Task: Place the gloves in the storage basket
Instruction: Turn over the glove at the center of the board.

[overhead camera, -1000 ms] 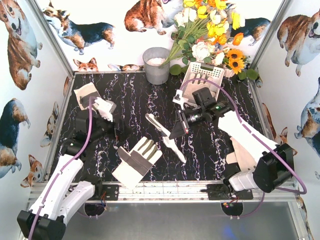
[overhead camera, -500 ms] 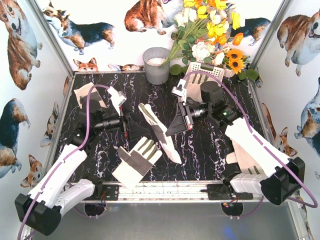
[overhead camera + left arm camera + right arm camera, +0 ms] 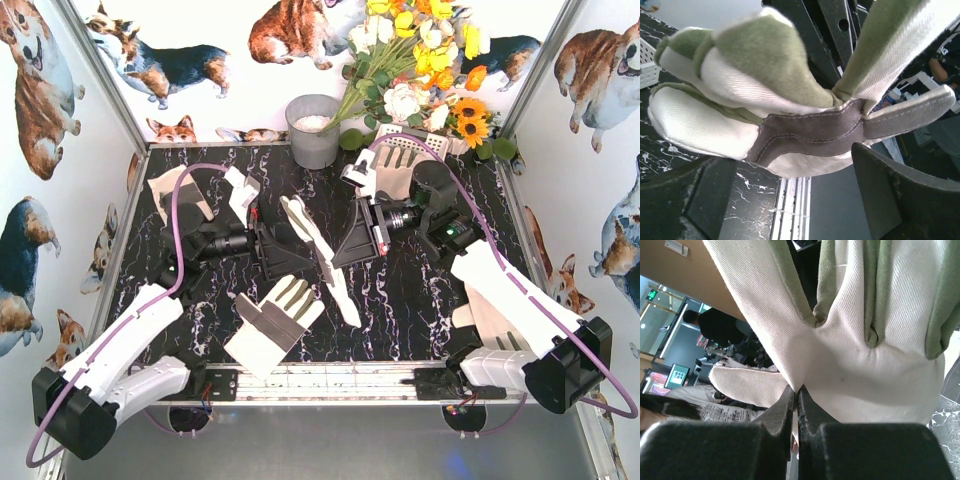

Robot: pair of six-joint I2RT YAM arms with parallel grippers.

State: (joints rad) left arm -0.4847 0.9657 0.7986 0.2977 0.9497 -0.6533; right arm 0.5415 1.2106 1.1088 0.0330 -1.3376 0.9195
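My right gripper (image 3: pixel 340 255) is shut on a cream glove with dark panels (image 3: pixel 303 228) and holds it above the middle of the table. In the right wrist view its jaws (image 3: pixel 797 392) pinch the fabric of this glove (image 3: pixel 865 355) at the crotch of the thumb. My left gripper (image 3: pixel 293 250) is open just left of the glove. In the left wrist view the glove (image 3: pixel 805 130) hangs just beyond its spread fingertips (image 3: pixel 790 167). A second glove (image 3: pixel 275 318) lies near the front. A third (image 3: pixel 178 190) lies back left. The white storage basket (image 3: pixel 428 150) stands back right.
A grey metal bucket (image 3: pixel 313 130) stands at the back centre. A bunch of flowers (image 3: pixel 420 60) leans over the basket. A slotted corner of the basket shows in the left wrist view (image 3: pixel 646 57). Metal frame posts and printed walls enclose the table.
The right gripper has lifted the glove higher above the table. The left arm has swung from the left to the centre, beside the glove.
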